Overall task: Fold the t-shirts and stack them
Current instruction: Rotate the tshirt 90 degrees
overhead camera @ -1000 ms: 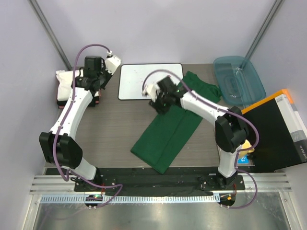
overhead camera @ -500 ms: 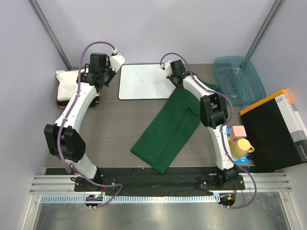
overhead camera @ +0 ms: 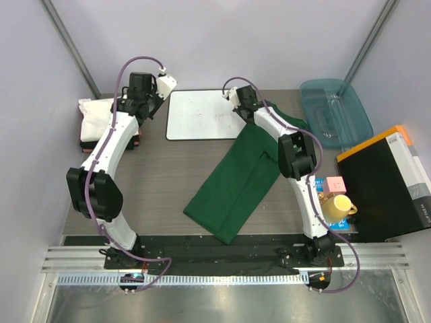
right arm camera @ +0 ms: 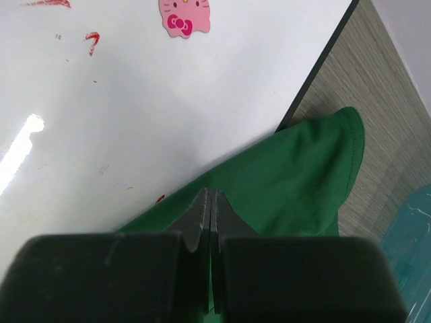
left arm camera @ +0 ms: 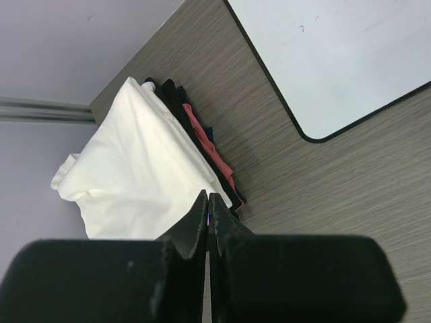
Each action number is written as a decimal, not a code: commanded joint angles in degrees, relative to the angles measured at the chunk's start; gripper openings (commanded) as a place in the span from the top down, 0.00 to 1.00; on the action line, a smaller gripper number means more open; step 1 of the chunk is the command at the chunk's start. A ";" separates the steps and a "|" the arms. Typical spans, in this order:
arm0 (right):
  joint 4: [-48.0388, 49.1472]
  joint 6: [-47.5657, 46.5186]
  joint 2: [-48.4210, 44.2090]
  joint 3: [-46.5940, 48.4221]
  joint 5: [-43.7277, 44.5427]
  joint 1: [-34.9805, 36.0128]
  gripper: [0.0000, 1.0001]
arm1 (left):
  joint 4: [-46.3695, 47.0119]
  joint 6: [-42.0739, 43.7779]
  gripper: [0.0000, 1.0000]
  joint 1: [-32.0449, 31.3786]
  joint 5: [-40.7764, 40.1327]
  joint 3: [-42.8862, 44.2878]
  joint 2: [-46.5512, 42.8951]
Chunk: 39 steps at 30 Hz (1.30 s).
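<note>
One shirt unfinished, others stacked.
Dark green cloth t-shirt [overhead camera: 236, 180] lies half-folded on grey table [overhead camera: 161, 168], right gripper [right arm camera: 210, 196] pinching its far edge; left gripper [left arm camera: 208, 202], shut empty, hovers right of white-topped folded stack [left arm camera: 135, 168].

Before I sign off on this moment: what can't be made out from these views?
- Folded stack: how many shirts it holds. The left wrist view shows only layer edges, and the left arm crosses it in the top view.
- Green t-shirt: its collar end. The right arm covers it from above, and the right gripper blocks it in the right wrist view.
- Whiteboard: its marks are too small to read in the top view.
</note>
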 commanded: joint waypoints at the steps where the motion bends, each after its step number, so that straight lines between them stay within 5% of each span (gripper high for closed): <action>1: 1.08 -0.55 2.14 3.25 3.08 0.19 0.99 | 0.36 0.77 1.00 -0.14 -0.82 2.91 0.73; 11: 1.61 -2.04 4.69 3.60 5.02 0.37 0.99 | 0.44 1.21 1.00 -0.22 -0.47 4.41 2.66; 30: 1.16 -8.62 12.43 13.27 -19.14 5.99 0.99 | 1.32 1.21 1.00 -0.22 -2.31 7.48 7.05; 39: 8.36 -10.66 15.59 17.66 -22.41 8.36 0.99 | 3.42 0.86 1.00 -0.14 -5.21 5.11 5.83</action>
